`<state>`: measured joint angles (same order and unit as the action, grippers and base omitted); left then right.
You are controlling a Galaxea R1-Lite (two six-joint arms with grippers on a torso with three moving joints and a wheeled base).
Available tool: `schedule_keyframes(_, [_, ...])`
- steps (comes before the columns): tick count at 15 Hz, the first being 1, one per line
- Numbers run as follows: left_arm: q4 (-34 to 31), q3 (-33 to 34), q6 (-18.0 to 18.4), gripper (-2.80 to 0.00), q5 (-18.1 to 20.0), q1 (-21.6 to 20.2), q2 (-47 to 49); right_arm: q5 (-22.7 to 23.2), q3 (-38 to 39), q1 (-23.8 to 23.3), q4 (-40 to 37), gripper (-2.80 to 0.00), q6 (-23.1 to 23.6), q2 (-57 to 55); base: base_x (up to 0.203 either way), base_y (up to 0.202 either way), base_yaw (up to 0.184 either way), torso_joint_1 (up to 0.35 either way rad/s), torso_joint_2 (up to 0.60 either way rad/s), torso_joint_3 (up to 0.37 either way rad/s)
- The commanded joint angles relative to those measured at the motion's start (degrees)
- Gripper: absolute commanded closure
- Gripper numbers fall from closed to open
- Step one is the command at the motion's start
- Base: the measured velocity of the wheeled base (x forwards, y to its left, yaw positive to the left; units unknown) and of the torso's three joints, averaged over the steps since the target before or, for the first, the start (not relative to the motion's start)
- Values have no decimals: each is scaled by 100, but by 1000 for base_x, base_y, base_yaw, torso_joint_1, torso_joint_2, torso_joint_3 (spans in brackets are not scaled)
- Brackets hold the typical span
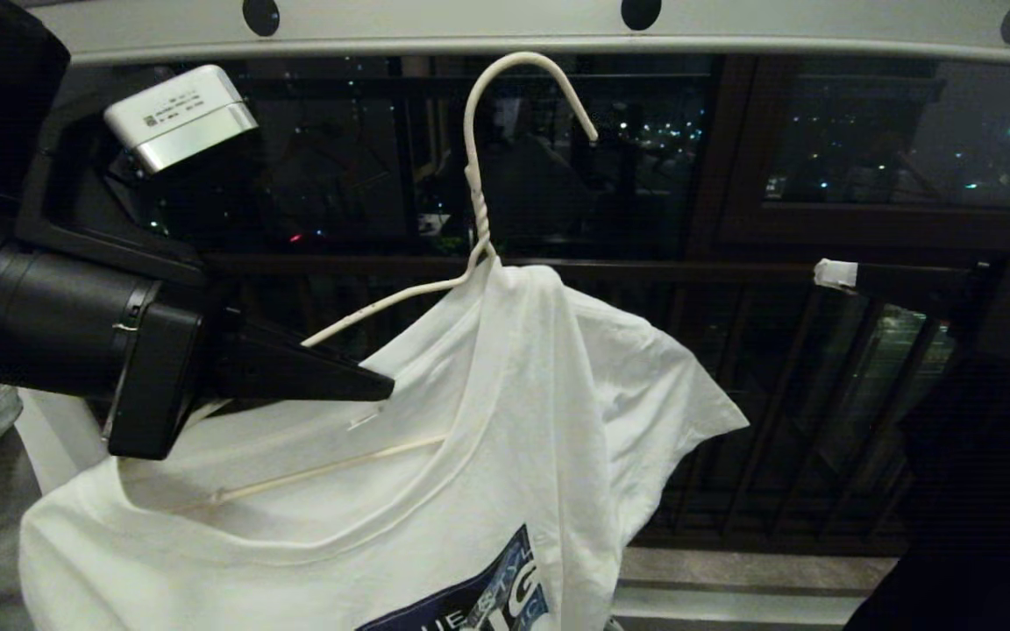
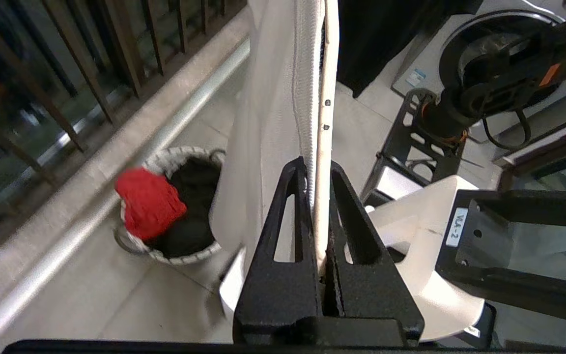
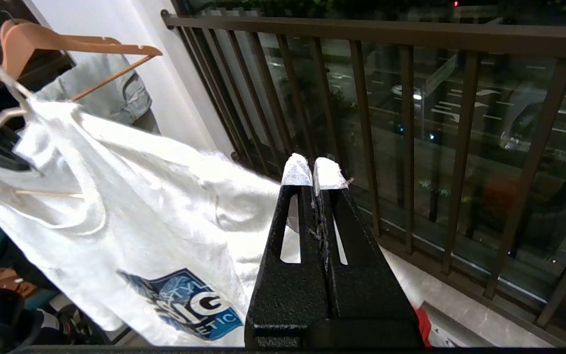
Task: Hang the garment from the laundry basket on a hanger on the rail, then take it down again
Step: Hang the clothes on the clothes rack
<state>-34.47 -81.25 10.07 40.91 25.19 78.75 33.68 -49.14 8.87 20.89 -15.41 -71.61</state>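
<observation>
1. Below the rail (image 1: 505, 31), head view: the left gripper (image 1: 378, 386) pinches the hanger (image 1: 479, 210) by its left shoulder wire, with the collar of the T-shirt (image 1: 505, 438) caught in the pinch. The hook sits just under the rail, off it as far as I can tell. The shirt hangs lopsided, bunched at the neck, one sleeve flared right. Thin white wire, twisted neck; soft creased cotton, blue print low down.
2. Left wrist view: black wedge fingers (image 2: 288, 216) clamp wire and ribbed collar edge-on. The basket (image 2: 175, 255) sits on the floor below, woven rim, red cloth (image 2: 149, 202) inside.
3. Right wrist view: the right gripper (image 3: 315, 172) is pressed together, empty, white-taped tips, held apart from the shirt, before the balcony bars (image 3: 406, 147).
4. Risk, judged: the off-centre grip lets the hanger tilt, so the hook may snag the rail or the shirt may slide off the slick wire's free shoulder.
</observation>
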Motion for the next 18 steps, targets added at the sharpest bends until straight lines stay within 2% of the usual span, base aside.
schedule_keyframes(1, [206, -17, -12, 0, 15, 27, -35, 19, 1, 0, 15, 0, -11, 3, 0, 0, 0, 0, 0, 0])
schedule_keyframes(6, [230, 48, -49, 0, -241, 103, -209, 24, 1, 0, 11, 0, -15, 18, 0, 0, 0, 0, 0, 0])
schedule_keyframes(9, [266, -9, -6, 0, -416, 385, -74, 16, 1, 0, 11, 0, -15, 67, 0, 0, 0, 0, 0, 0])
schedule_keyframes(11, [534, -22, -48, 0, -545, 459, -44, 24, 1, 0, 20, 0, -15, 68, 0, 0, 0, 0, 0, 0])
schedule_keyframes(14, [593, -68, -49, 0, -769, 487, -8, 22, 1, 0, 11, 0, -15, 68, 0, 0, 0, 0, 0, 0])
schedule_keyframes(16, [850, -104, -54, 0, -796, 487, 43, 18, 1, 0, 20, 0, -15, 68, 0, 0, 0, 0, 0, 0])
schedule_keyframes(18, [1149, -147, -50, 0, -1008, 497, 169, 21, 1, 0, 15, 0, -15, 68, 0, 0, 0, 0, 0, 0])
